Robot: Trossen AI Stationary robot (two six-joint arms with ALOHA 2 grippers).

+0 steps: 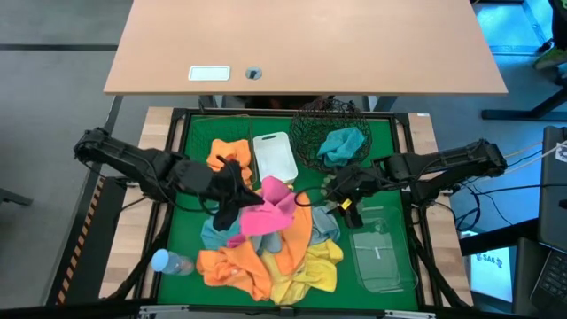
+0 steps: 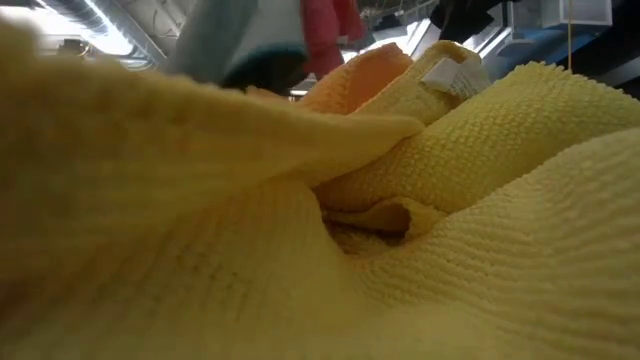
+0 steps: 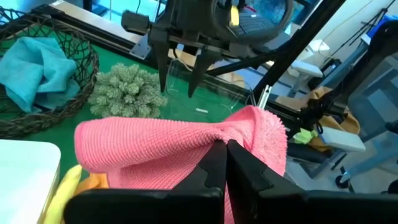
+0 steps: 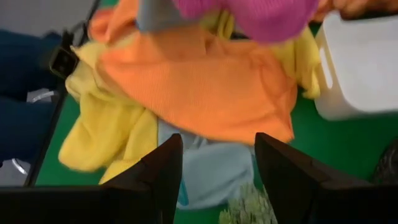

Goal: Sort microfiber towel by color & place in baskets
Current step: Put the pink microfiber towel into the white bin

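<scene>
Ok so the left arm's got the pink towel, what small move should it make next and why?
Probably lift it a little higher first. The left pincer is shut on the pink towel, which hangs over the orange and yellow pile. The round black basket holds a teal towel, so pink likely belongs elsewhere, perhaps the white tub. The right pincer waits open nearby.

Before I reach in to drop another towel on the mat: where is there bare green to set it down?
Free: the green strip left of the orange towel at the mat's back-left. The clear tray at front right looks empty. Crowded: the towel pile fills the centre and front, both grippers sit mid-mat, and a bottle lies front-left.
</scene>
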